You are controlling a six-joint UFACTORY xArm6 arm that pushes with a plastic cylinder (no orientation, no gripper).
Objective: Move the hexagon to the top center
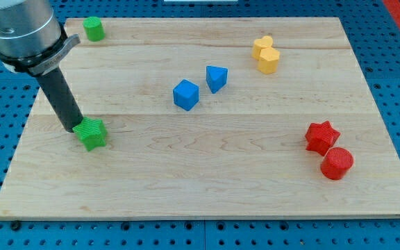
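My tip point(73, 129) rests at the view's left, touching the left side of a green star block point(92, 133). The yellow hexagon block point(269, 60) lies near the view's top right, touching another yellow block point(262, 46) of unclear shape just above it. The tip is far to the left of the hexagon, with the blue blocks between them.
A blue cube point(185, 94) and a blue wedge-like block point(216, 78) lie near the middle. A green cylinder point(93, 28) sits at the top left. A red star point(321, 137) and red cylinder point(337, 163) lie at the right. The wooden board point(207, 187) sits on a blue pegboard.
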